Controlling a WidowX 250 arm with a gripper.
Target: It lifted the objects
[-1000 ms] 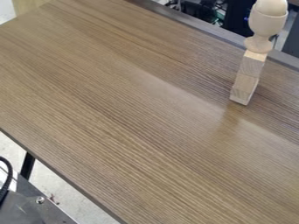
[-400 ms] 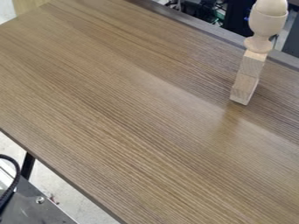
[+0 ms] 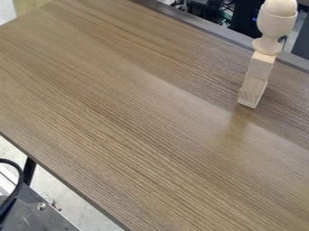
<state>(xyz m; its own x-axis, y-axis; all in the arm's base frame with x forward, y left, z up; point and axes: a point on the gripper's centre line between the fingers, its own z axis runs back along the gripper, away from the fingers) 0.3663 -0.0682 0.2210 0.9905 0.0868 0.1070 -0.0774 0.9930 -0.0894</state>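
Standing upright on the counter (image 3: 127, 117), toward its far edge at the right, a stack of wooden pieces is cut off by the top of the camera view. Its lower part is two squared blocks, the lower block (image 3: 252, 91) and the upper block (image 3: 260, 67), one directly above the other. Over them comes a pale turned piece (image 3: 274, 25) with a narrow neck and a wider, cup-like body, and in that sits a rounded top piece (image 3: 280, 6), whose crown runs out of sight. How deep it goes into the cup is hidden by the cup's wall. The stack's back faces are turned away, and its upper part overlaps the dark rim (image 3: 211, 28) along the counter's far edge. A blurred reflection lies on the counter in front of the lowest block. Whether the jaws are spread, pressed together or pinching anything, I cannot tell.

Beyond the far edge, dark equipment (image 3: 241, 18) and tangled wires are hard to make out. A light wooden panel (image 3: 29, 5) is cropped at the upper left. Past the near edge, a black leg (image 3: 28, 170) is partly hidden beside a cable (image 3: 21, 176) and a grey metal plate (image 3: 45, 221) with a screw (image 3: 41, 206), over pale floor (image 3: 75, 210).
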